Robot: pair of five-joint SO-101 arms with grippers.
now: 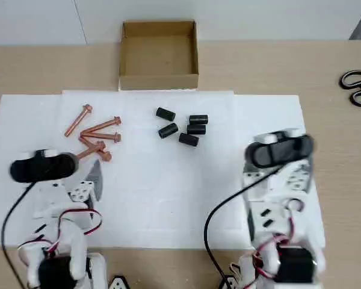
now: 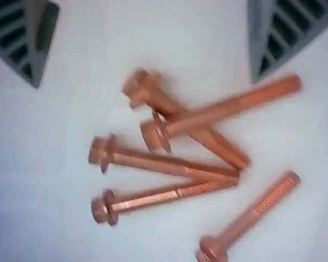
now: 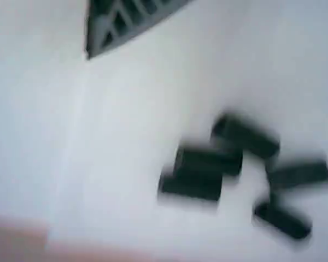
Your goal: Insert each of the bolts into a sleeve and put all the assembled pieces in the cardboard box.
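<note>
Grab-a-bolt step: my left gripper point(image 2: 146, 71) hangs spread wide over the bolts point(image 2: 153, 160), next I gotta pinch just one.

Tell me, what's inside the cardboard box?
Nothing yet: the cardboard box shows a bare brown floor. The copper bolts and black sleeves lie outside it on the white sheet. Its near wall may hide a thin strip of floor.

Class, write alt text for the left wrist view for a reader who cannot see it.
Five copper bolts lie loosely piled on a white sheet, some crossing. The left claw hangs open, its grey fingers spread beside the pile.
</note>
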